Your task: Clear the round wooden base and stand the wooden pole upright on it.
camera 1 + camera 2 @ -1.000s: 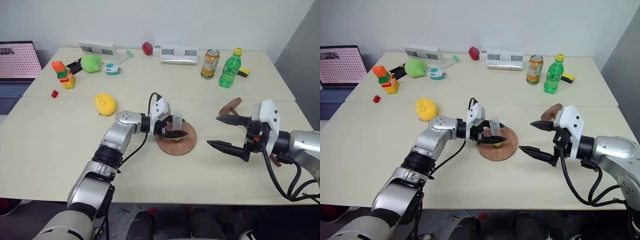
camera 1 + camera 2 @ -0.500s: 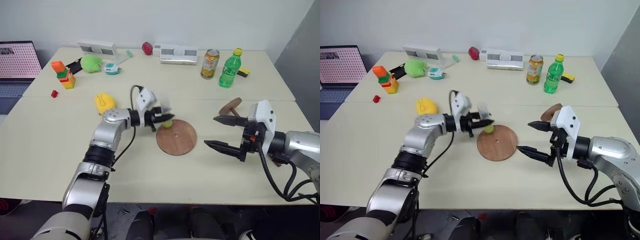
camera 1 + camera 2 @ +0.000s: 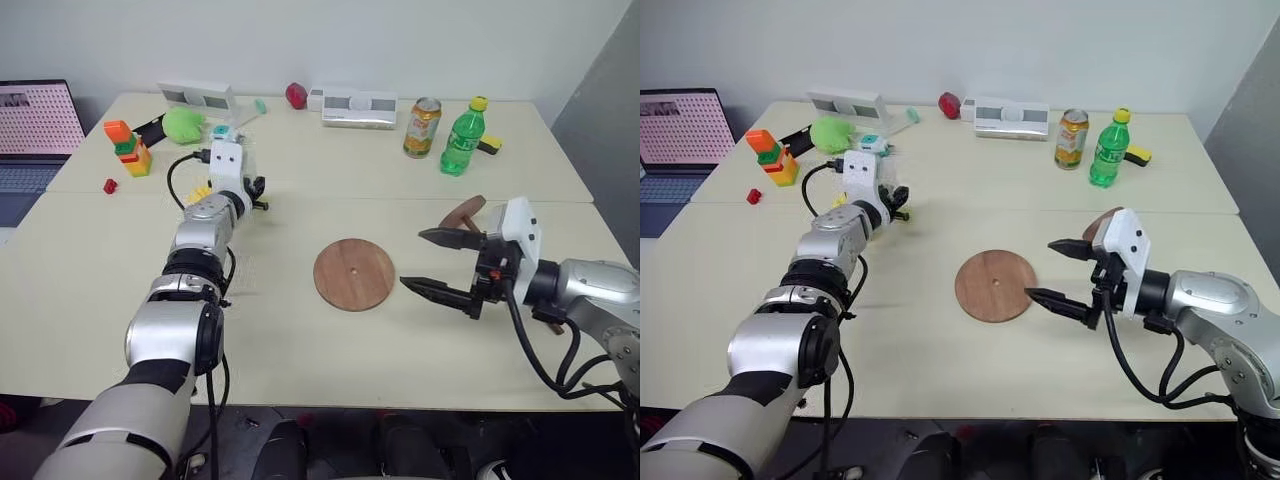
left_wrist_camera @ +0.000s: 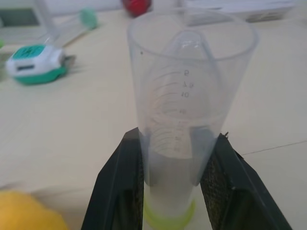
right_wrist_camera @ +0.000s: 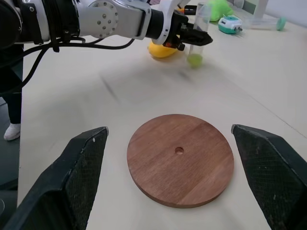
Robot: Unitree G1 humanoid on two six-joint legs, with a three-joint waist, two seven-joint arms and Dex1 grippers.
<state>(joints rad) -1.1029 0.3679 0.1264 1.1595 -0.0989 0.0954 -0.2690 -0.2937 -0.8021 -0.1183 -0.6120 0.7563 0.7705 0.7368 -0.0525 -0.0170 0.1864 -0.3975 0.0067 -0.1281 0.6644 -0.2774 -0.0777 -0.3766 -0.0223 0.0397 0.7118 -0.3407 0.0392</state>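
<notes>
The right gripper (image 3: 432,265) hangs with its fingers spread wide and nothing between them, just beside the round wooden base (image 3: 353,274), which lies bare on the table (image 3: 300,340). The wooden pole (image 3: 461,212) lies behind that gripper. Farther off, the left gripper (image 4: 175,158) is clamped on a clear plastic tube (image 4: 187,100), near a yellow toy (image 5: 162,49).

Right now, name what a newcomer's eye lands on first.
The bare round base lies mid-table, right in front of the wide-open right claw. Off to the left, the left claw holds a clear tube upright beside a yellow toy.
</notes>
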